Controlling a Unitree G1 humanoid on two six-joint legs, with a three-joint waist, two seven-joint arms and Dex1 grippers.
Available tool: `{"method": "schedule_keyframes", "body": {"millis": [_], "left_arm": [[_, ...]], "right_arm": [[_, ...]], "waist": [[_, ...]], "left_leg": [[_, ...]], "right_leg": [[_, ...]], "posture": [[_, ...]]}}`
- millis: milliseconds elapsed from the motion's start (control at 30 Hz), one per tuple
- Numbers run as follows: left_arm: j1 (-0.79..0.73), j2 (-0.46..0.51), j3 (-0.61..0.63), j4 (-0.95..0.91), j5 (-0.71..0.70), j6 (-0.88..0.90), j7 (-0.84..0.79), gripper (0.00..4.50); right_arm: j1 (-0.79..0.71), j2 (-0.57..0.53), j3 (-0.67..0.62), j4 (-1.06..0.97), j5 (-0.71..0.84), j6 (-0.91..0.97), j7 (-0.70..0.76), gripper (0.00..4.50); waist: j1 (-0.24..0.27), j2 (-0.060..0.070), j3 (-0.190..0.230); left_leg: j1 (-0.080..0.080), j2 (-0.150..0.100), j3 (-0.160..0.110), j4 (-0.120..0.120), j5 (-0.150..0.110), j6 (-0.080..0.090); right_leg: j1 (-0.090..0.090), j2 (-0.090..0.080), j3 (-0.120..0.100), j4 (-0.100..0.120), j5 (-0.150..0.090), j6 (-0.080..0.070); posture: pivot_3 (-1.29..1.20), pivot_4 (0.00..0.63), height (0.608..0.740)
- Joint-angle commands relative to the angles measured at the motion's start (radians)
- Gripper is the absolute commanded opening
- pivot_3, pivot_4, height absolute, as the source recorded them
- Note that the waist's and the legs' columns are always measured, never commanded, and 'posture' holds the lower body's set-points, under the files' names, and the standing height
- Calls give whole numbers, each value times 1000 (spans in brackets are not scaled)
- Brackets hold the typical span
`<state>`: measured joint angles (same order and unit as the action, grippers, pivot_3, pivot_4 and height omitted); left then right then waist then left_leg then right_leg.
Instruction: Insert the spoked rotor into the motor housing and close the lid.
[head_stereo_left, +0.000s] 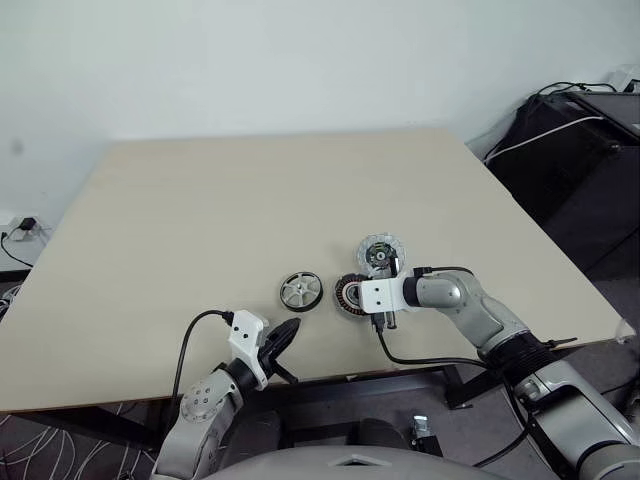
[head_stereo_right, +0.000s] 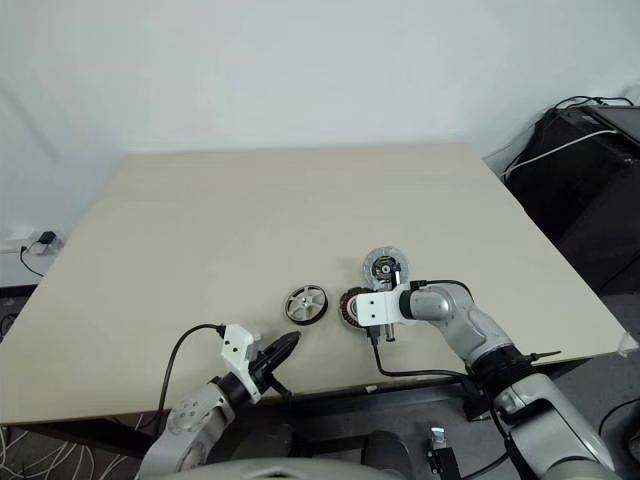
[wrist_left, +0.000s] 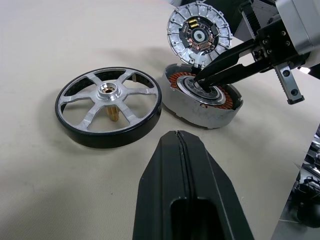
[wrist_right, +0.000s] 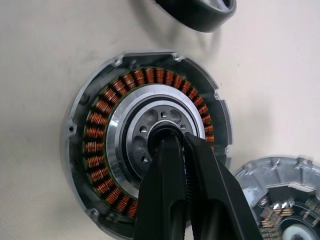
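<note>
Hovering at the near table (head_stereo_left: 150, 300) edge, the left gripper (head_stereo_left: 283, 335) was closed and empty. Beyond it the rotor (head_stereo_left: 301, 291) lay flat, spokes up. Just right of the rotor sat the housing (wrist_left: 202, 100), windings up; the right gripper (wrist_right: 181, 137), pinched shut and holding nothing, had its tips in the housing's central bore. Farthest, the lid (head_stereo_left: 380, 256) lay touching the housing, its inner face up.
</note>
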<state>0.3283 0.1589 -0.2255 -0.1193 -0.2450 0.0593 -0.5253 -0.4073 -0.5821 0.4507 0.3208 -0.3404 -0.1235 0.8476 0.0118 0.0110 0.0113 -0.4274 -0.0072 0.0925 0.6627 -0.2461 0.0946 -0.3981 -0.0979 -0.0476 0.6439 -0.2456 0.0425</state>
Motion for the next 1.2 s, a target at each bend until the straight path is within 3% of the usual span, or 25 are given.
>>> {"method": "schedule_keyframes", "body": {"millis": [33, 300, 800, 1000, 1200], "left_arm": [[-5, 1, -6, -57, -3, 2, 3, 0], [-11, 10, 3, -34, -7, -4, -11, 0], [-26, 3, 4, 0, -2, -17, -15, 0], [-11, 0, -5, -17, 2, -18, -9, 0], [-3, -1, -10, -31, 3, -14, -3, 0]], "right_arm": [[0, 38, -63, -41, 92, 177, 56, 14], [-17, -26, -3, -32, -53, -58, -55, 14], [-24, -21, -4, -2, -63, -78, -42, 14], [-22, -18, -7, -7, -64, -75, -52, 1629], [-23, -16, -7, -6, -63, -79, -58, 1629]], "waist": [[0, 0, 0], [2, 0, 0], [2, 0, 0], [3, 0, 0], [3, 0, 0]], "left_leg": [[0, 0, 0, 0, 0, 0], [-1, 0, 0, 0, 0, 0], [-1, 0, 0, 0, 0, 0], [-1, 0, 0, 1, 0, 0], [0, 0, 0, 1, 0, 0]], "right_leg": [[0, 0, 0, 0, 0, 0], [-1, -1, 0, 0, 0, 0], [0, 0, 0, 0, 0, 0], [0, -1, -1, 0, 0, 0], [0, -1, -1, 0, 0, 0]], "posture": [[0, 0, 740], [0, 0, 740], [0, 0, 740], [0, 0, 740], [0, 0, 740]]}}
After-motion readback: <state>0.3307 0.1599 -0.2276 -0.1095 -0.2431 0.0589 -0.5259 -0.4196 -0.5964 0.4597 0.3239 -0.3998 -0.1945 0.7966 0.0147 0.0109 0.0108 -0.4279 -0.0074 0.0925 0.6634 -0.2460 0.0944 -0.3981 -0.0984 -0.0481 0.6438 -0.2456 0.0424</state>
